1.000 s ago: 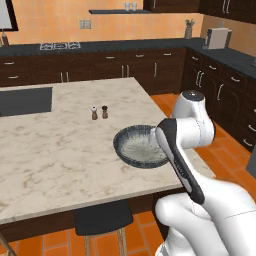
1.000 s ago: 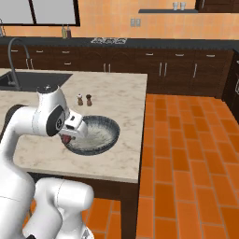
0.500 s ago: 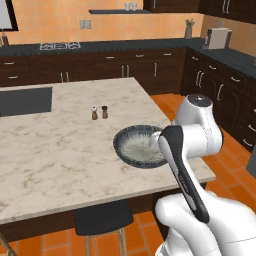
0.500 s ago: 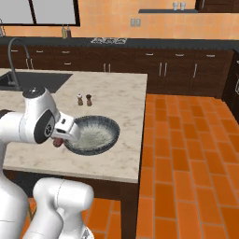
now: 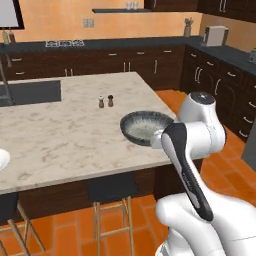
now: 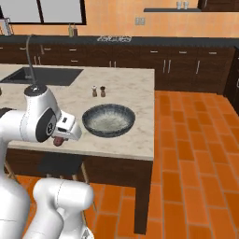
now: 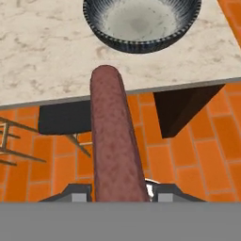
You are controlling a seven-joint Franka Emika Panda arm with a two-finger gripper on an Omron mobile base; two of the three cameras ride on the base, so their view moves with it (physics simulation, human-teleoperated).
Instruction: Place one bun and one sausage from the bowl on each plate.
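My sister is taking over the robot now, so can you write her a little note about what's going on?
Gripper: shut on the sausage, carried out past the island's edge over the floor.
Bowl: on the island counter near its corner, looks empty inside.
Salt and pepper shakers: behind the bowl.
Done: sausage lifted out of the bowl.
Left: set this sausage on a plate; what the plates already hold can't be told from here.

My pincer (image 7: 117, 190) holds the sausage (image 7: 115, 141) lengthwise between its jaws, out past the counter (image 7: 42, 56) edge and above the floor (image 7: 197, 155). Ahead of my pincer, the bowl (image 7: 141, 23) sits on the counter; a stool (image 7: 63, 117) stands below it.
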